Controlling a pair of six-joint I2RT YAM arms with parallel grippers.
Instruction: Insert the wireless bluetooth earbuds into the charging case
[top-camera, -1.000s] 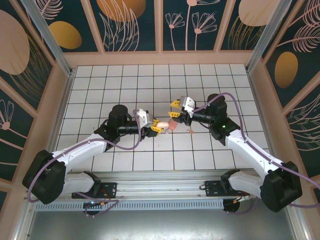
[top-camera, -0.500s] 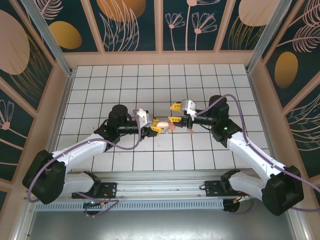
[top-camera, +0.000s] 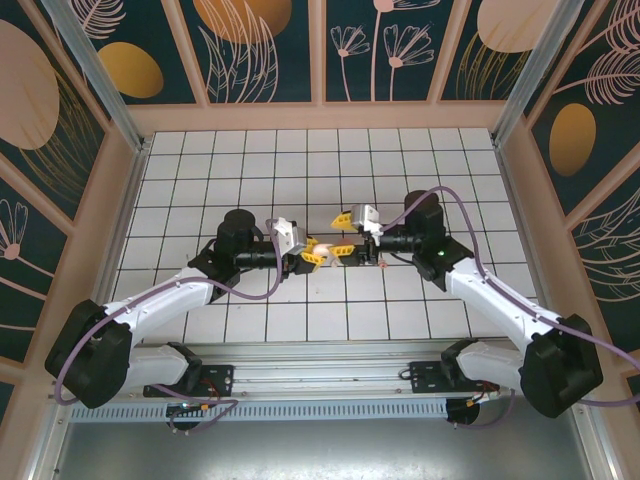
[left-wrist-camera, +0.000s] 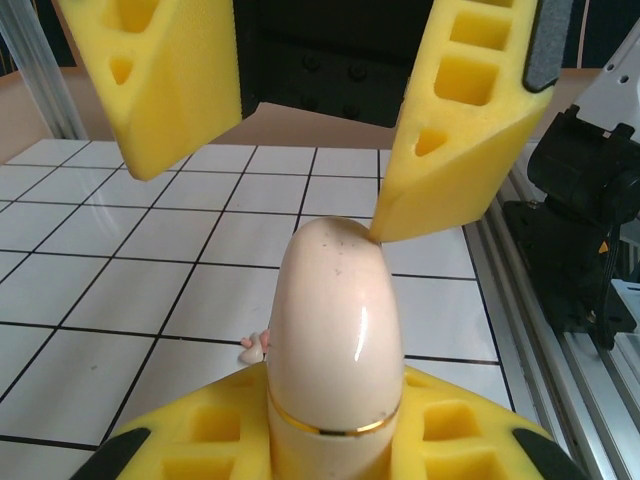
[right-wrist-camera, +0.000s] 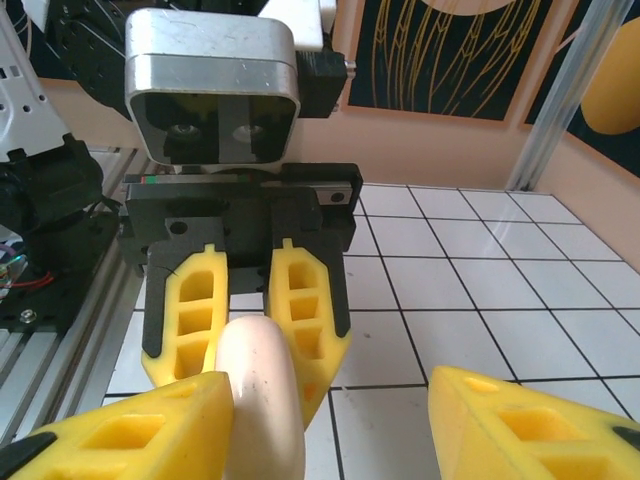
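one charging case (left-wrist-camera: 335, 320) clamped in left gripper (top-camera: 316, 256); two earbuds (left-wrist-camera: 256, 345) outside it.

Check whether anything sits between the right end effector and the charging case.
Nothing visible. The right end effector is open, its fingers either side of the charging case gripped by the left end effector; one finger meets the case's tip.
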